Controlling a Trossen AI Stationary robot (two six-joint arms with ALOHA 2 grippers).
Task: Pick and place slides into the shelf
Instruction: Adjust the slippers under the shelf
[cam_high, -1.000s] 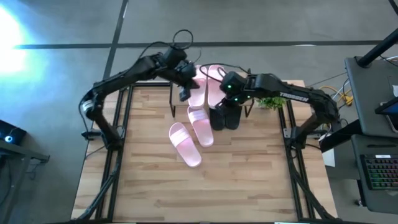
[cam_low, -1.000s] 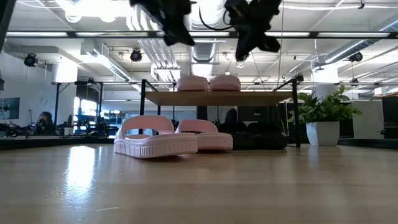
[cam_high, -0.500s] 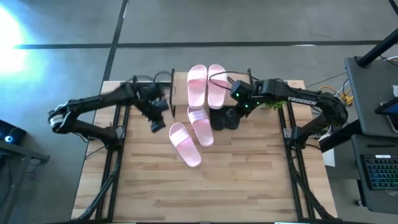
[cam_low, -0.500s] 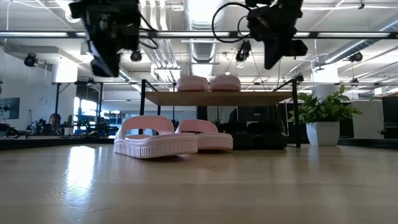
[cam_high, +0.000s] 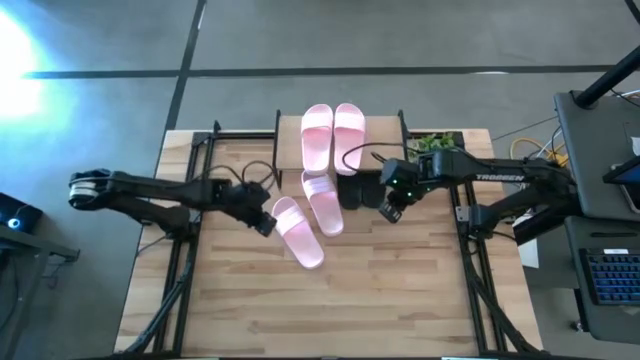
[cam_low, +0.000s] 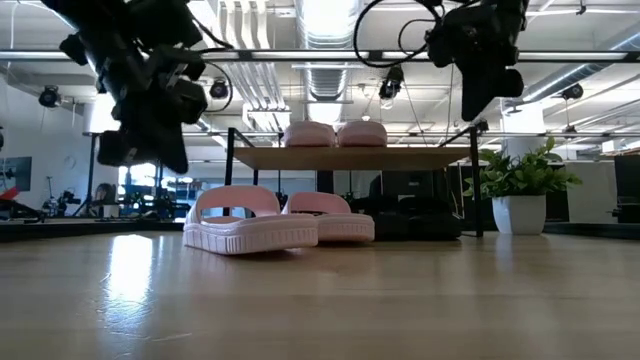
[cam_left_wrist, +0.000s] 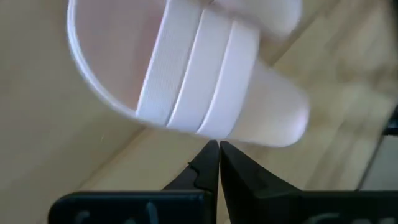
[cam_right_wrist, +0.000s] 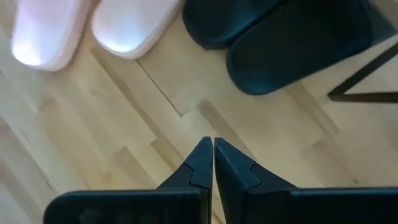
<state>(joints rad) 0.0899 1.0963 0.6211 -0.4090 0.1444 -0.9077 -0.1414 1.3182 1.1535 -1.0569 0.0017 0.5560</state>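
The shelf (cam_high: 290, 150) stands at the far middle of the table, and two pale pink slides (cam_high: 333, 136) lie side by side on its plank top (cam_low: 350, 157). Two more pink slides (cam_high: 310, 215) lie flat on the table in front of it. Two black slides (cam_high: 360, 188) sit under the shelf. My left gripper (cam_high: 263, 222) is shut and hovers just left of the nearer pink slide (cam_left_wrist: 186, 81). My right gripper (cam_high: 391, 211) is shut and hangs above bare wood beside the black slides (cam_right_wrist: 280, 37).
A potted plant (cam_high: 437, 146) stands at the far right of the table, beside the shelf. Bare wood (cam_high: 330, 300) fills the near half of the table. Cables (cam_high: 290, 62) trail behind the far edge. A desk with a keyboard (cam_high: 610, 270) is off to the right.
My left gripper has swung away from the shelf top toward the table's left and near edge and come down beside the nearer pink slide. My right gripper has moved from over the shelf toward the near right. The two pink slides on the shelf top now show uncovered.
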